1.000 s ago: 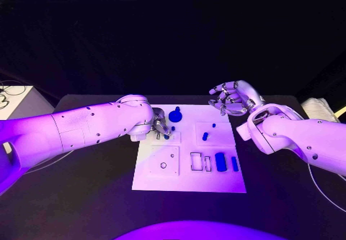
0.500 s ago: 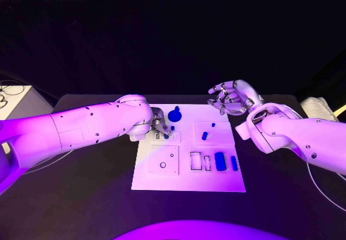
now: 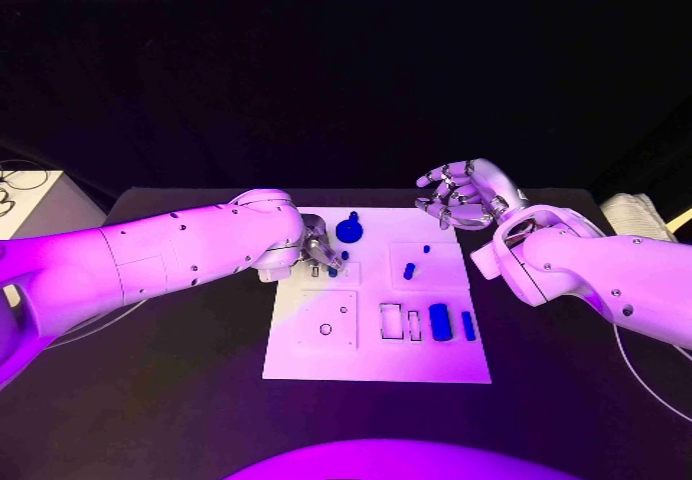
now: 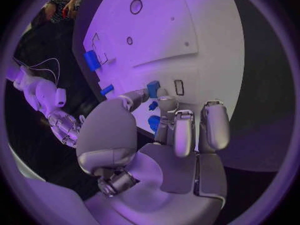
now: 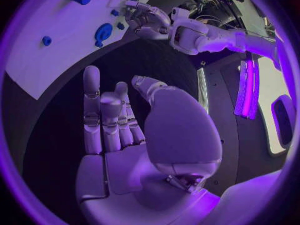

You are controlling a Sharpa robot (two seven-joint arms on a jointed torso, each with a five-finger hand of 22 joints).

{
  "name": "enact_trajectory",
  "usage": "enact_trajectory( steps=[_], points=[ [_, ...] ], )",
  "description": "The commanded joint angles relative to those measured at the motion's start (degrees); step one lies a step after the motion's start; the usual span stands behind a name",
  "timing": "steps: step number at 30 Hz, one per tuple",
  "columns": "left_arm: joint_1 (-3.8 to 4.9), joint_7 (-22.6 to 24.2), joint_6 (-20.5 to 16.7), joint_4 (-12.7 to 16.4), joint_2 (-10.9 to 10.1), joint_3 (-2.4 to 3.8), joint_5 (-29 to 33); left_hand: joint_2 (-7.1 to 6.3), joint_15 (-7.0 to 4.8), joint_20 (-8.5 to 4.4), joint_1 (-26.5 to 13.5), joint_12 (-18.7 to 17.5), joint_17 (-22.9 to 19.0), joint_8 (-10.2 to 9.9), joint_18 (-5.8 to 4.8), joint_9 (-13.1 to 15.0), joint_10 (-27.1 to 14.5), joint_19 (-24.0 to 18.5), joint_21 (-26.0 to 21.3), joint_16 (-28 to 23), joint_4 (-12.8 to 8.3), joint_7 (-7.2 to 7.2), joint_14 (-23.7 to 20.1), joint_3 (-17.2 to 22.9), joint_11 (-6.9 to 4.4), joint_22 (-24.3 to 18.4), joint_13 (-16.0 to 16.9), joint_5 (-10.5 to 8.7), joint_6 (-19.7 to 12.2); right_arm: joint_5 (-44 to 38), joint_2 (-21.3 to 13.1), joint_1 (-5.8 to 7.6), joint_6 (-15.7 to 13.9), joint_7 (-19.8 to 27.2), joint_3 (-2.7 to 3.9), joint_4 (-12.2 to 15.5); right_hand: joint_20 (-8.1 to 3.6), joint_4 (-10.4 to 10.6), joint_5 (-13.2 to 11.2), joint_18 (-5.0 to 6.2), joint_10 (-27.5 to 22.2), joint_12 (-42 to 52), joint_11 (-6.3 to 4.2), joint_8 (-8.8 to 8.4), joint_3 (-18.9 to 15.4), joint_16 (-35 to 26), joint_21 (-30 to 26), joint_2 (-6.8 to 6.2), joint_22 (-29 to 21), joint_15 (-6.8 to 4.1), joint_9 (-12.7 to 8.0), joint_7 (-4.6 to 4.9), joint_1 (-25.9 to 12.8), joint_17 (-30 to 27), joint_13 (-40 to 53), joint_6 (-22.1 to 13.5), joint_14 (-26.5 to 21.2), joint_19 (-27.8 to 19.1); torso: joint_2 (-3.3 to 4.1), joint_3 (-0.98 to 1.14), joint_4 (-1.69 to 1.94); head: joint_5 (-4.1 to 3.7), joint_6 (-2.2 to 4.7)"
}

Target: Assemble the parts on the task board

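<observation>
Head camera looking down on the task board [image 3: 378,300], wrist cameras close behind each hand, all sharing the board

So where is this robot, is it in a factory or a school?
Probably a robot lab or test room, not a factory. A white task board with small blue parts lies on a black table, cables trail at the side, and the left hand works on the board.

No readable text, labels or numbers anywhere. The task board [image 3: 378,365] carries outlined shapes and small blue parts. Nothing legible on either arm.
</observation>
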Motion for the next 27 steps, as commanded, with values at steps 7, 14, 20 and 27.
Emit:
enact_trajectory(
  steps=[7, 14, 20, 27],
  points=[
    [-0.64, -0.32, 1.42, -0.17, -0.07, -0.44, 0.73, -0.14, -0.32, 0.00, -0.96, -0.10, 12.17, -0.55, -0.44, 0.31, -0.42, 0.31, -0.47, -0.06, 1.93, 0.43, 4.98, -3.07, 0.12, 0.02, -0.12, -0.17, -0.03, -0.64, -0.03, -0.02, 0.77, 0.24, 0.01, 0.10, 0.05, 0.15, 0.20, 1.15, 0.23, -0.29, -0.35, 0.36, 0.19, -0.41, -0.31, -0.19, -0.15, -0.07, 0.09, 0.26, -0.53, -0.01, -0.17, 0.13, 0.36, 0.34, -0.05, 0.01, 0.00, -0.05, 0.16],
    [-0.64, -0.30, 0.92, -0.38, -0.36, -0.43, 0.64, -0.50, -0.27, 0.04, -0.97, 0.05, 12.16, -0.63, -0.44, 0.64, -0.42, 0.33, -0.51, -0.09, 3.86, 0.48, 4.98, -6.05, 0.18, 0.04, 0.10, -0.24, 0.02, -0.63, -0.12, -0.04, 0.71, 0.24, 0.01, 0.14, 0.06, 0.27, 0.12, 1.15, 0.24, -0.27, -0.34, 0.38, 0.15, -0.53, -0.41, -0.17, -0.22, -0.06, 0.08, 0.26, -0.73, -0.02, -0.26, 0.11, 0.38, 0.39, -0.02, -0.02, -0.01, -0.04, 0.27],
    [-0.64, -0.33, 0.53, -0.27, -0.72, -0.39, 0.52, -0.73, -0.27, 0.05, -0.73, -0.08, 12.21, -0.65, -0.45, 0.93, -0.58, 0.38, -0.52, -0.09, 5.45, 0.50, 4.99, -8.32, 0.18, 0.12, -0.19, -0.59, 0.02, -0.63, -0.24, -0.05, 0.71, 0.28, 0.01, 0.21, 0.07, 0.37, 0.04, 1.14, 0.22, -0.26, -0.33, 0.38, 0.09, -0.71, -0.51, -0.19, -0.29, -0.05, 0.07, 0.27, -0.90, -0.09, -0.34, 0.06, 0.37, 0.41, -0.02, -0.06, 0.03, -0.09, 0.36],
    [-0.63, -0.21, -0.25, 0.44, -1.46, 0.11, 0.53, -0.11, -0.21, 0.12, -1.10, -0.13, 12.19, -0.62, -0.43, 1.61, -0.90, 0.40, -0.60, -0.14, 7.56, 0.52, 4.99, -13.89, 0.22, 0.14, -0.60, -7.18, -0.18, -0.63, -0.30, -0.09, 0.77, 0.29, 0.01, 0.20, 0.08, 0.45, -0.07, 1.13, 0.17, -0.25, -0.32, 0.38, 0.01, -0.95, -0.64, -0.25, -0.38, -0.03, 0.06, 0.27, -1.08, -0.21, -0.43, -0.01, 0.33, 0.43, -0.07, -0.01, 0.04, -0.10, 0.32]
  ],
)
